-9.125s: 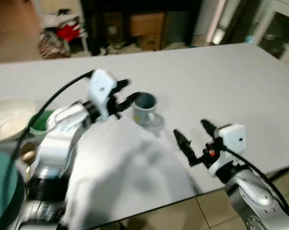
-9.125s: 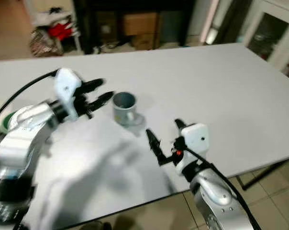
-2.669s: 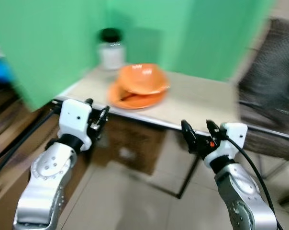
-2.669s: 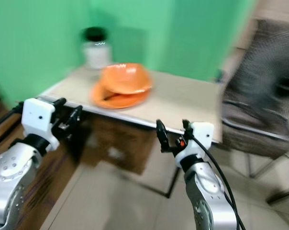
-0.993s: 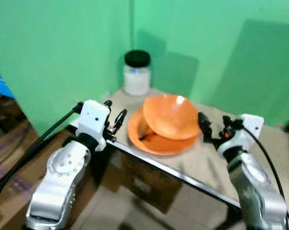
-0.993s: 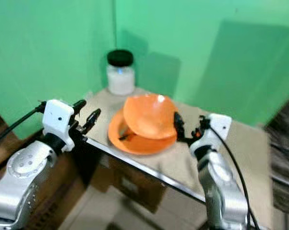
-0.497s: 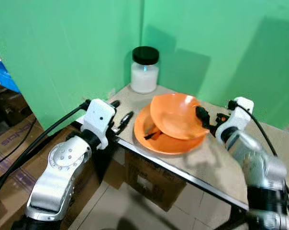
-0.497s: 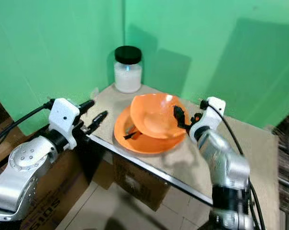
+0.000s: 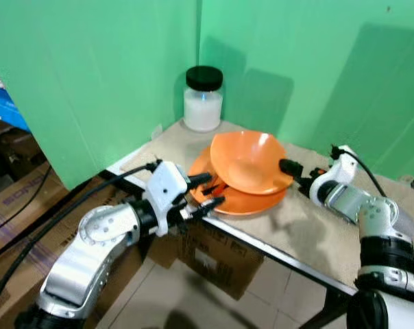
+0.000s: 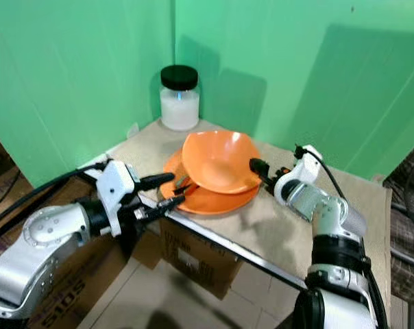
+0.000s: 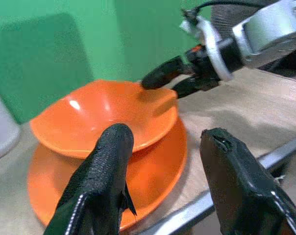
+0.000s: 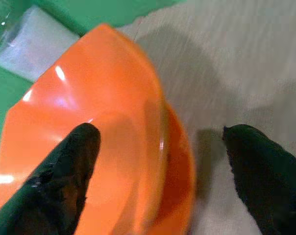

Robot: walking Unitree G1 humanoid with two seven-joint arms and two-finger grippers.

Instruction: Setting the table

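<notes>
Since half a second ago, my left claw (image 9: 205,193) has swung in from the counter's near-left corner to the near rim of the orange plate (image 9: 251,201), and my right claw (image 9: 294,171) has dropped lower against the right rim of the orange bowl (image 9: 247,160).

From the left eye I see the bowl sitting tilted on the plate, both near the front edge of the counter (image 9: 296,229), with a black-lidded jar (image 9: 203,99) at the far left corner against the green wall. Left claw is open, both fingers clear of the plate's rim. Right claw's fingers I cannot judge from the head.

From the right eye, same layout, but it shows a small dark utensil (image 10: 181,184) lying in the plate beside the left claw, which I could snag.

Left wrist view gives what the head cannot: my two fingers (image 11: 101,181) spread wide and apart from the plate, and the right claw straddling the bowl's far rim.

Right wrist view shows the right fingers (image 12: 64,169) wide open, one inside the bowl and one outside over the counter, nothing clamped.

My worry: the bowl is loose and tilted. If I lift the plate with the left before the right has closed, the bowl could slide off toward the floor. A push from either claw could also shove the stack off the near edge.
</notes>
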